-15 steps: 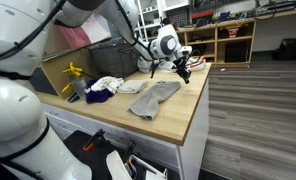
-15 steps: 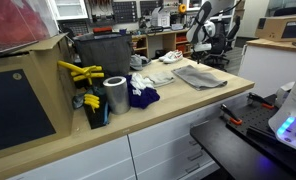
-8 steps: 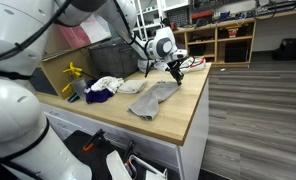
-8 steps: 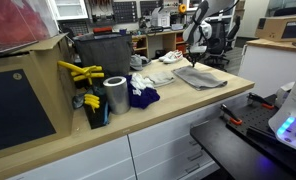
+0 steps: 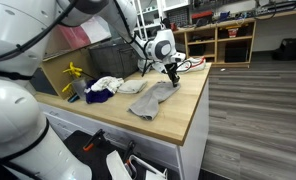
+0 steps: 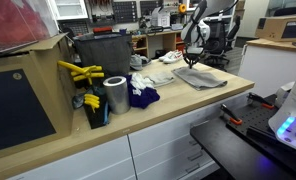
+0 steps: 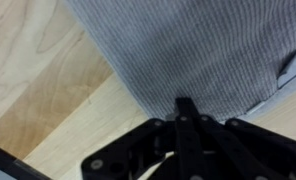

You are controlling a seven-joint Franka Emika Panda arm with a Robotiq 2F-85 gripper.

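Wrist view shows the pincer [image 7: 185, 103] with its two fingers drawn tight together, nothing visible between them, the closed tips set on the grey cloth [image 7: 198, 45] just inside its hem, with bare wood of the worktop [image 7: 38, 70] to either side of that corner. The cloth lies flat and spread toward the far end of the worktop [image 5: 191, 112], between its back edge and front edge, well apart from the heap of white and dark-blue rags [image 5: 106, 87].

The step in hand looks like a press on the fabric with shut tips rather than a pinch. To do it well, I judge the push should be light and straight down, enough to hold the weave against the wood without scraping it. Contact should sit on cloth, not slip off the hem onto bare board. Any sideways travel should run level with the worktop, slowly, so the fabric slides rather than bunches ahead of the tips.

In both exterior views the arm [image 5: 138, 38] reaches over from the front edge, wrist bent so the pincer [image 6: 192, 60] points almost straight down at the cloth's far end.
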